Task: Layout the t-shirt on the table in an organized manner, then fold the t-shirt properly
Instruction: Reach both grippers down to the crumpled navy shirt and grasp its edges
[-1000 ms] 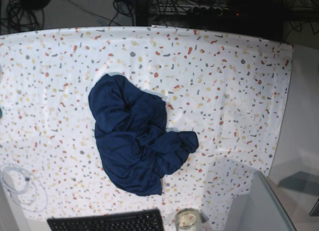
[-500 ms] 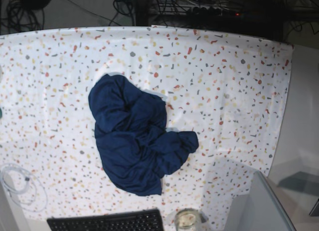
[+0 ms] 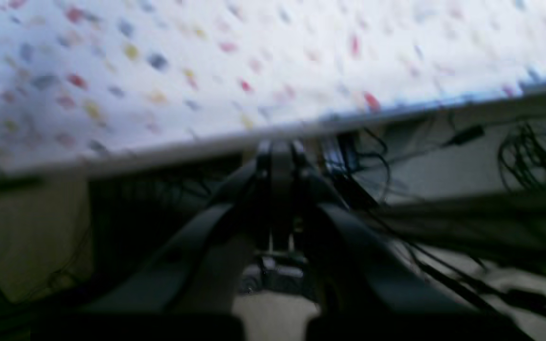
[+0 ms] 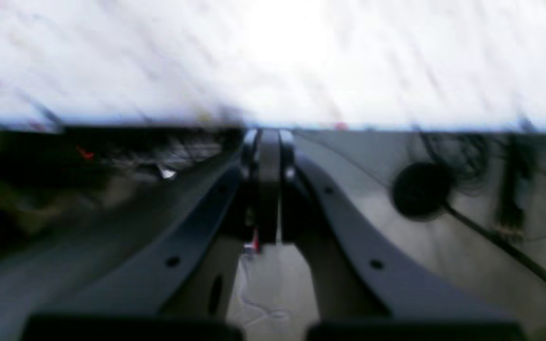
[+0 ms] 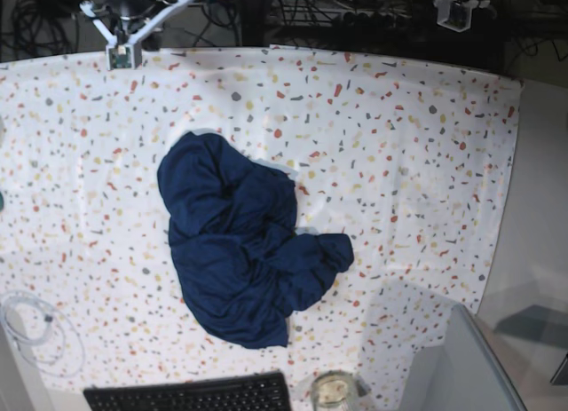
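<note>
**A:** Black jaws are pressing together on both your arms, with nothing between them. In the wrist views the right gripper [image 4: 268,142] and the left gripper [image 3: 280,151] are each showing as a closed wedge pointing at the table's far edge, and no cloth is caught in either.

**B:** Why are you keeping them shut and parked up there?

**A:** My guess is that you are just bringing them in. In the base view the right gripper [image 5: 118,56] is hanging over the far left rim, and the left gripper [image 5: 453,16] is sitting beyond the far right rim, off the cloth altogether. Neither is touching anything.

**B:** And the shirt [image 5: 244,251]?

**A:** It is lying bunched in a dark navy heap near the middle of the table [image 5: 417,162], well apart from both grippers. It is closer to your right one, and nearer the keyboard [image 5: 191,395] side than they are. Folds are doubling over each other, so I cannot tell which lump is a sleeve or a hem.

**B:** So nothing is laid out?

**A:** Not yet. You are probably needing to spread the jaws and reach down toward the heap's edges.
</note>
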`<state>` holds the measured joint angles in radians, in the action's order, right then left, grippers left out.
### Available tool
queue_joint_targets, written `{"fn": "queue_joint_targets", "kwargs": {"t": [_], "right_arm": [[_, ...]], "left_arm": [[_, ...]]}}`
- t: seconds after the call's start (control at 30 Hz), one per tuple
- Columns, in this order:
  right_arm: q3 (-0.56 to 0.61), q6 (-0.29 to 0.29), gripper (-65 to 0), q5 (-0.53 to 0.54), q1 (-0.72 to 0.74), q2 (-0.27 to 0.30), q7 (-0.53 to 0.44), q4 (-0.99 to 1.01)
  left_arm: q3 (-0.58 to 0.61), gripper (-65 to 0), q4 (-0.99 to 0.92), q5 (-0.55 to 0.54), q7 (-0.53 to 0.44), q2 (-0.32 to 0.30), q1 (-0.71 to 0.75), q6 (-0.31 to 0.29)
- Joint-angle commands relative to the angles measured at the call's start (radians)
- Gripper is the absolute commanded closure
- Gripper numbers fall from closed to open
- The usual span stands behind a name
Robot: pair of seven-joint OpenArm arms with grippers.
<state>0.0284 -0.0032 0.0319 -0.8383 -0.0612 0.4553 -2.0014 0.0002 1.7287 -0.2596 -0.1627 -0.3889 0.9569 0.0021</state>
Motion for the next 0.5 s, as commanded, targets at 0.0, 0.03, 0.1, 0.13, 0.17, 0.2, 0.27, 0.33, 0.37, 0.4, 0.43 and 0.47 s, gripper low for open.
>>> {"fn": "queue_joint_targets", "kwargs": {"t": [0.0, 0.03, 0.1, 0.13, 0.17, 0.2, 0.27, 0.33, 0.37, 0.4, 0.43, 0.47], "right_arm": [[0.021, -0.001, 0.0, 0.000, 0.029, -0.001, -0.022, -0.017], [0.038, -0.001, 0.0, 0.000, 0.066, -0.001, -0.022, -0.015], [0.061, -0.001, -0.2, 0.000, 0.170, -0.001, -0.017, -0.005], [0.066, -0.001, -0.3, 0.000, 0.222, -0.004, 0.009, 0.014], [0.071, -0.001, -1.7, 0.000, 0.277, -0.004, 0.059, 0.026], [0.072, -0.001, -4.2, 0.000, 0.327, -0.004, 0.115, 0.037], [0.072, -0.001, -12.2, 0.000, 0.425, -0.004, 0.242, 0.060], [0.075, -0.001, -21.6, 0.000, 0.511, 0.002, 0.359, 0.072], [0.075, -0.001, -26.0, 0.000, 0.548, 0.004, 0.399, 0.080], [0.075, -0.001, -29.0, -0.002, 0.581, 0.011, 0.425, 0.086], [0.084, -0.001, -31.8, -0.002, 0.615, 0.033, 0.443, 0.095], [0.120, -0.001, -33.2, -0.002, 0.644, 0.056, 0.454, 0.109]], "left_arm": [[-0.002, 0.0, 0.027, -0.010, -0.008, -0.006, -0.019, 0.003], [-0.002, 0.0, 0.029, -0.017, 0.021, -0.011, -0.048, 0.003], [-0.002, 0.0, 0.034, -0.020, 0.113, -0.020, -0.121, 0.003], [-0.002, 0.0, 0.035, -0.020, 0.174, -0.020, -0.160, 0.003], [-0.002, 0.0, 0.043, -0.020, 0.231, -0.018, -0.194, 0.003], [-0.002, 0.0, 0.047, -0.022, 0.275, -0.018, -0.220, 0.003], [-0.002, 0.0, 0.058, -0.022, 0.357, -0.015, -0.272, 0.003], [-0.002, 0.0, 0.057, -0.023, 0.395, 0.006, -0.315, 0.005], [-0.004, 0.0, 0.050, -0.023, 0.397, 0.021, -0.335, 0.006], [-0.009, 0.0, 0.046, -0.022, 0.397, 0.035, -0.349, 0.006], [-0.022, 0.0, 0.043, -0.022, 0.397, 0.051, -0.361, 0.006], [-0.036, 0.0, 0.041, -0.023, 0.397, 0.074, -0.372, 0.006]]}}
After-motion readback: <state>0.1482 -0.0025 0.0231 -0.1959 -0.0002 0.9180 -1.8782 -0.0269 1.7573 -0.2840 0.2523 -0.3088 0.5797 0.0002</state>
